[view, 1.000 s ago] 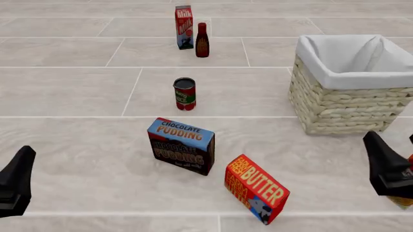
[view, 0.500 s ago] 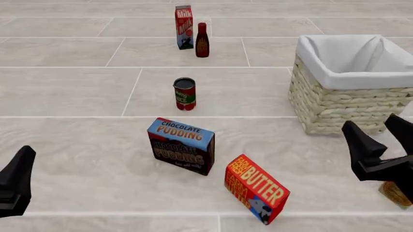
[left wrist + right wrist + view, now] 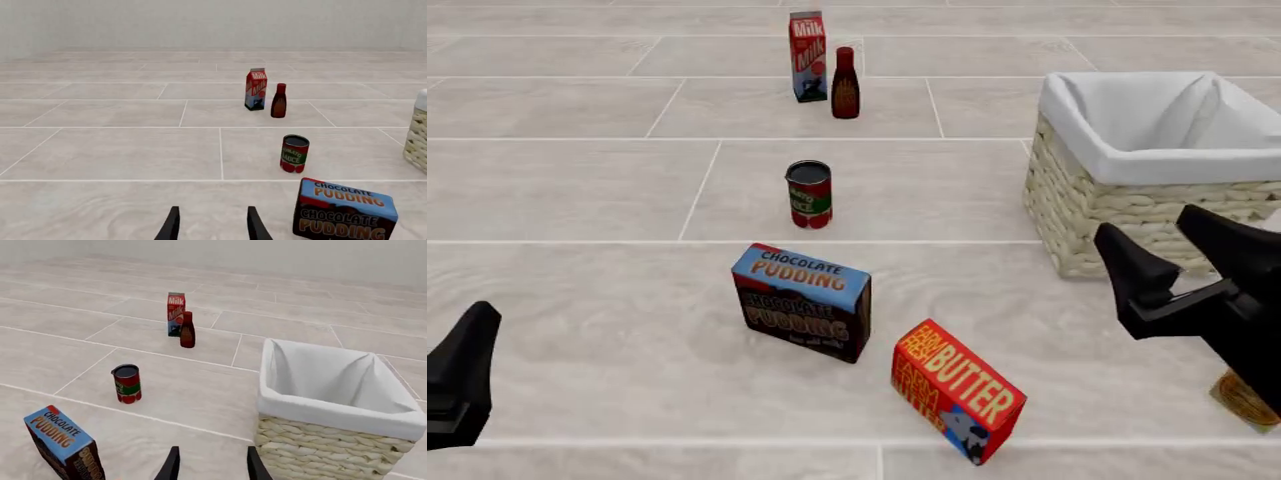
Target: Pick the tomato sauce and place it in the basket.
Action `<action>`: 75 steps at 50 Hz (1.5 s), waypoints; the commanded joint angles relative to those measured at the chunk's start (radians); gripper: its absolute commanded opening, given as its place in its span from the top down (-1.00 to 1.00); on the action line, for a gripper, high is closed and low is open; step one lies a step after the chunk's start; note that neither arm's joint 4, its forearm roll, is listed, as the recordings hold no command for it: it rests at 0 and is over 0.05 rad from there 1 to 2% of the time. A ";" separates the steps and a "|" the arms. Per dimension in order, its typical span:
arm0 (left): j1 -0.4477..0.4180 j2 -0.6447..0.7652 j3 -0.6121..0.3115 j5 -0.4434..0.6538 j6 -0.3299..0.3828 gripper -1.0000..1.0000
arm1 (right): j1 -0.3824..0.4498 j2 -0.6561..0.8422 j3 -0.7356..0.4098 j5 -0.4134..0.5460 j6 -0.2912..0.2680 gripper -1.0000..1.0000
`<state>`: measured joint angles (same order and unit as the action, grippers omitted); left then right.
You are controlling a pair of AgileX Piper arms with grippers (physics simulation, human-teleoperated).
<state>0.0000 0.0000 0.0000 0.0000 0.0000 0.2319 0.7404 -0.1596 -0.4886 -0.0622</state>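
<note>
Two grippers empty, right gripper (image 3: 1188, 245) spread open, had risen toward basket (image 3: 1134, 215) since earlier frame, left gripper (image 3: 212, 222) parted, unmoved, tomato sauce (image 3: 809, 194) mid-tabletop, basket interior clearest in right wrist view.

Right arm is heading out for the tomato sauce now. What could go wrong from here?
The right gripper is open and empty, close beside the basket; swinging left, it might clip the wicker wall.

The tomato sauce stands upright and alone; an off-centre close may tip it.

The chocolate pudding box sits just nearer than the can, so a low approach risks hitting it.
</note>
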 commanded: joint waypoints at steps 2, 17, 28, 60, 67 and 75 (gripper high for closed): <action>0.000 0.000 0.000 0.000 0.000 -1.00 | 0.029 0.124 -0.032 -0.070 0.015 -1.00; 0.000 0.000 0.000 0.000 0.000 -1.00 | 0.055 0.273 -0.073 -0.156 0.026 -1.00; 0.000 0.000 0.000 0.000 0.000 -1.00 | 0.073 0.372 -0.104 -0.206 0.022 -1.00; 0.000 0.000 0.000 0.000 0.000 -1.00 | 0.153 0.535 -0.230 -0.203 0.010 -1.00; 0.000 0.000 0.000 0.000 0.000 -1.00 | 0.162 0.550 -0.245 -0.203 0.005 -1.00; 0.000 0.000 0.000 0.000 0.000 -1.00 | 0.165 0.599 -0.274 -0.221 0.006 -1.00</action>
<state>0.0000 0.0000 0.0000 0.0000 0.0000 0.3863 1.2940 -0.4017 -0.7007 -0.0543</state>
